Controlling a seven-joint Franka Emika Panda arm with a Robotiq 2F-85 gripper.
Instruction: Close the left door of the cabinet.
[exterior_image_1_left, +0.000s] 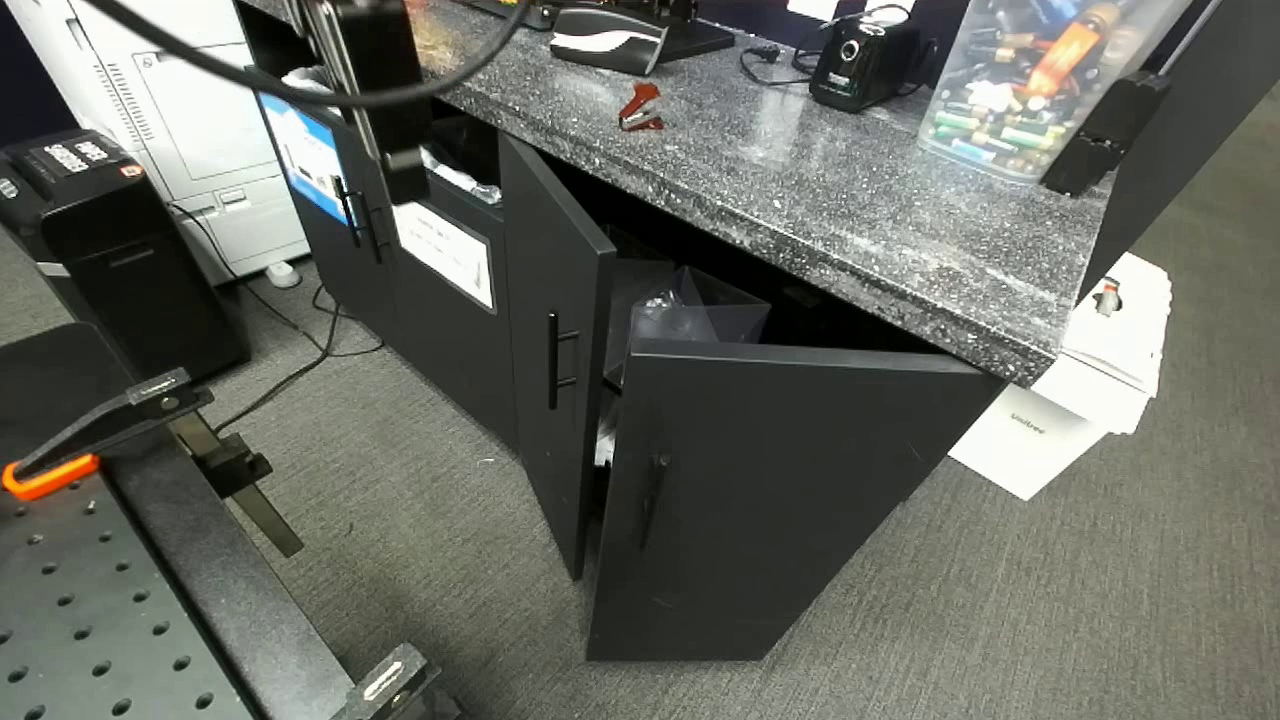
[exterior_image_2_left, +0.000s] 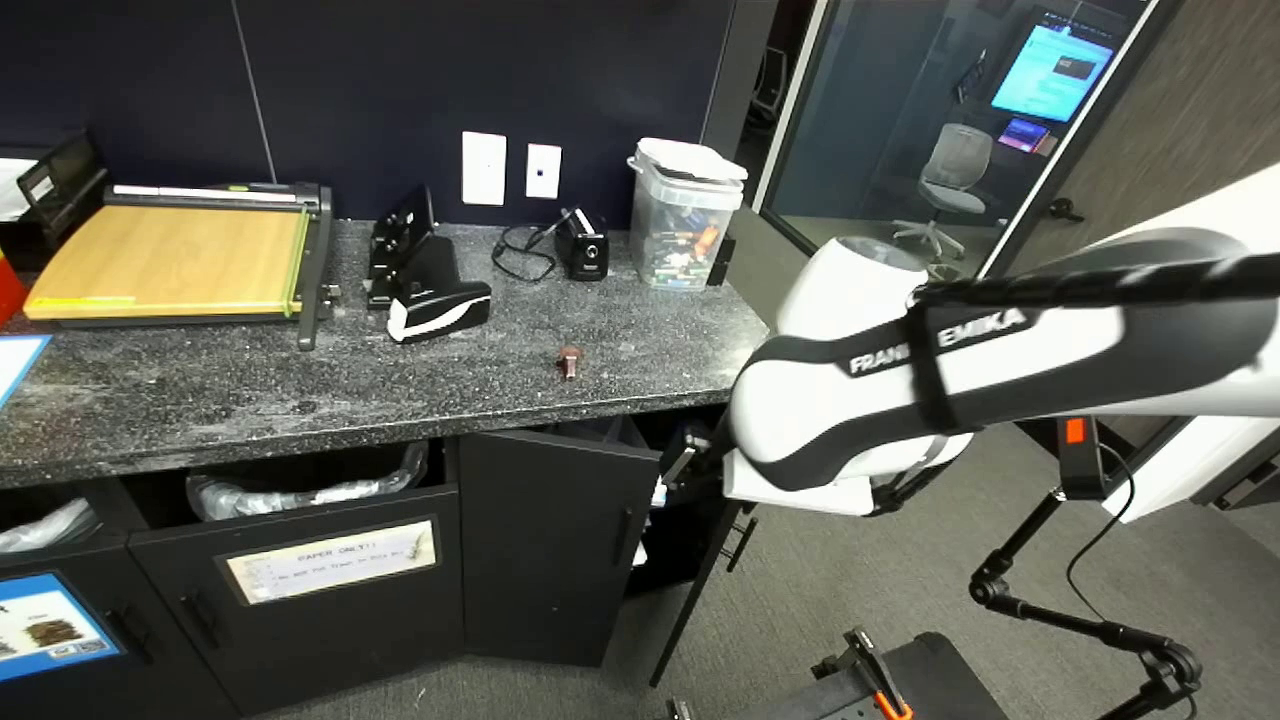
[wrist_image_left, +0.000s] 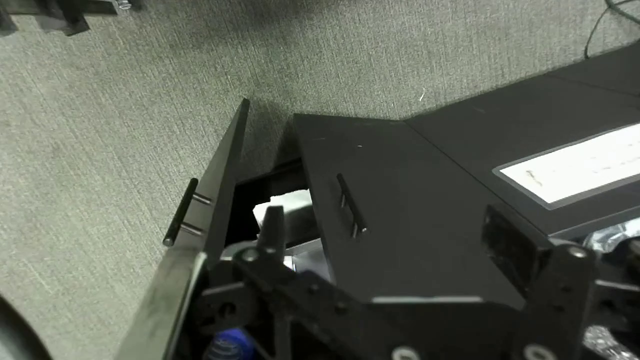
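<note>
Left door (exterior_image_1_left: 548, 440), one: matte-black flat panel of the low cabinet (exterior_image_1_left: 800, 250), standing ajar. Its left side met the black front (exterior_image_1_left: 440, 335) bearing a white label (exterior_image_1_left: 447, 252); its free edge, with a slim vertical handle (exterior_image_1_left: 553, 360) near it, stood out from the cabinet.

Twin door (exterior_image_1_left: 770, 490), one: same black finish, to the right, swung wider. In the wrist view a gap lay between the two doors, with a white item (wrist_image_left: 285, 201) showing in it.

Hand (wrist_image_left: 385, 227), one: black, fingers (wrist_image_left: 273, 230) well apart, the left door's panel visible between them in the wrist view; whether they touched it could not be told. In an exterior view the hand, at the end of a white-and-black arm (exterior_image_2_left: 870, 400), appeared near the door's upper free corner.

Bench (exterior_image_1_left: 790, 190), one: grey, speckled, forming the cabinet's top. Upon it: red staple remover (exterior_image_1_left: 638, 100); black tool (exterior_image_2_left: 462, 308) with a white stripe; paper cutter (exterior_image_2_left: 170, 260) with a yellow board; black device (exterior_image_2_left: 586, 252) with a cord; lidded clear tub (exterior_image_2_left: 665, 205) of assorted small items.
</note>
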